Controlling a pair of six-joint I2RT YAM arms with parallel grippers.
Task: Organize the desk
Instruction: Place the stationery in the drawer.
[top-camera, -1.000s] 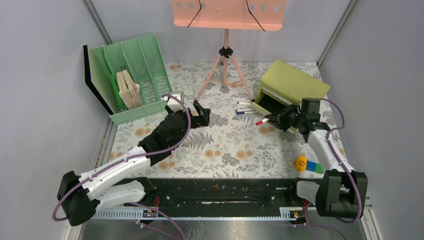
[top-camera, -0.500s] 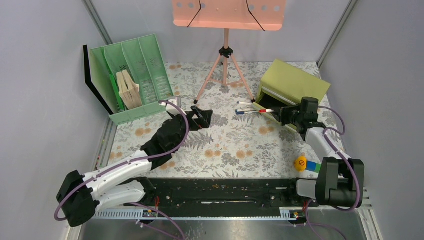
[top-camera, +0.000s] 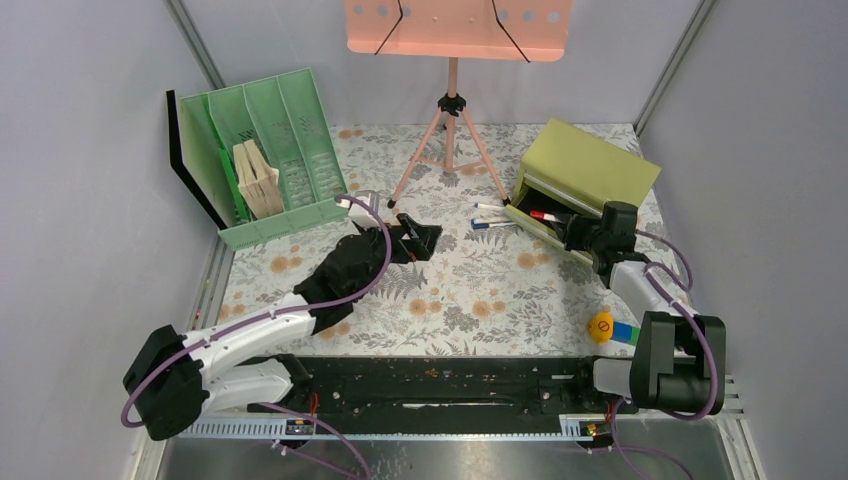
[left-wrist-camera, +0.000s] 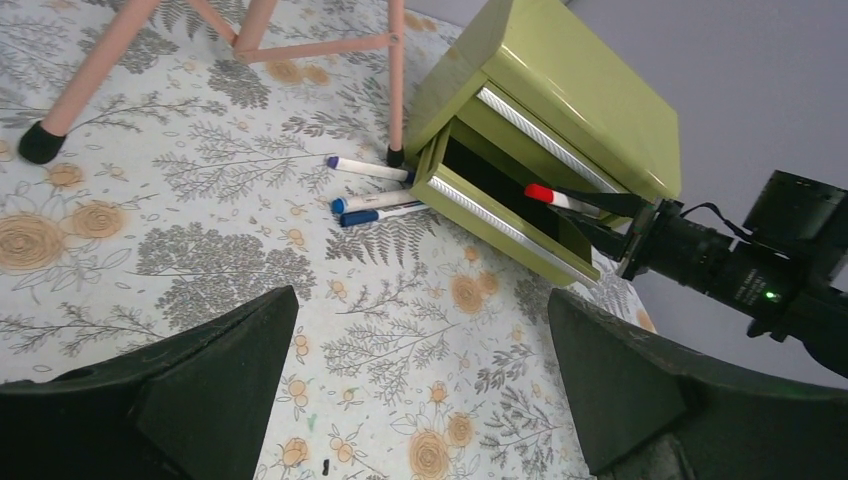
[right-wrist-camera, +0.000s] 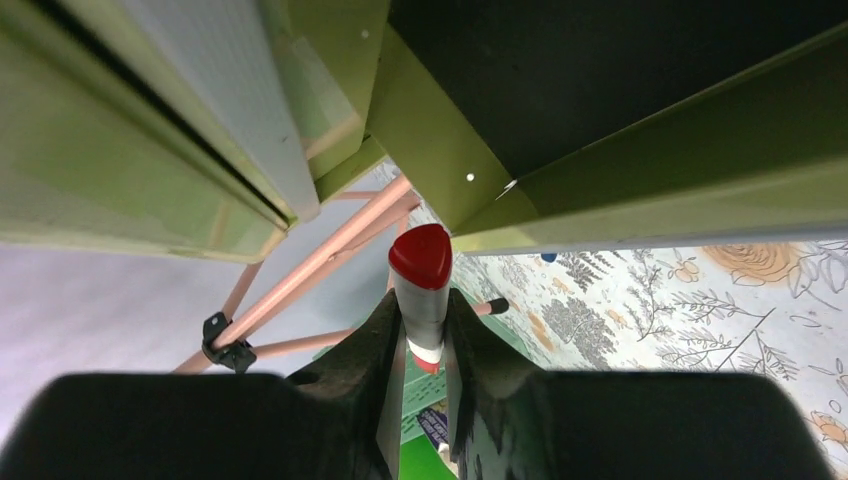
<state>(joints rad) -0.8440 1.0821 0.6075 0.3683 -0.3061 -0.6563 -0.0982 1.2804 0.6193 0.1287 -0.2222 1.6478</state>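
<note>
**A:** What is the right gripper (right-wrist-camera: 420, 335) holding?

**B:** A marker (right-wrist-camera: 421, 272) with a red cap. The jaws are pinched narrow across its barrel, and most of its length juts forward past the fingertips. The cap end reaches over the open drawer (left-wrist-camera: 497, 213) of the green box (top-camera: 590, 165).

**A:** How will the marker handle?

**B:** Probably light, stiff and smooth. It is round plastic, so it could roll or twist between the pads. It is held near its tail, so the front end can sag or swing. A hold nearer the middle would balance it better. A short drop into the drawer should not hurt it.

**A:** And the left gripper (left-wrist-camera: 420, 375)?

**B:** Its jaws are spread wide and hold nothing. It hovers to the left of the box and faces the drawer.

**A:** Where is the desk (top-camera: 460, 290)?

**B:** It is the flower-print tabletop under the box, and it spreads left and forward from it. It is rigid and flat, so there is nothing on it to grip.

**A:** What is left to tidy?

**B:** Loose pens (left-wrist-camera: 372, 203) lie flat on the print just left of the drawer. There are two, perhaps three, but they are too small to count surely. They look thin and slick like the marker. Each is best taken from above, at mid-barrel, with the jaws crosswise to its length.
</note>
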